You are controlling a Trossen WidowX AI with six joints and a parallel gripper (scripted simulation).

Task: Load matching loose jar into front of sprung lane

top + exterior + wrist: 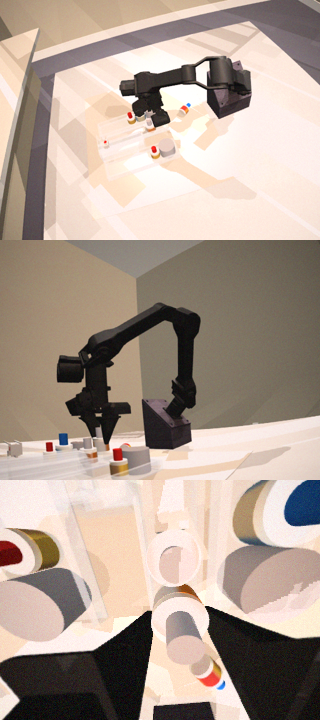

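— Jar position?
— Grey-capped jar [99, 440] upright, long axis vertical, clamped in the gripper [99, 438] at the middle lane's front, right in front of its twin [89, 448].
— Neighbours?
— Grey cylinder [136, 459] and red-capped jar [118, 462] on one side; blue-capped jar [63, 442] on the other; one toppled jar [184, 108] near the base.

The gripper [100, 432] is showing matt black, plastic-looking fingers, clamped on the smooth, matt grey-capped jar [99, 439]. Just ahead of it, the lane rack [121, 140] is looking like clear, glossy plastic. Beneath them the table [258, 155] is appearing pale, smooth and faintly sheened.
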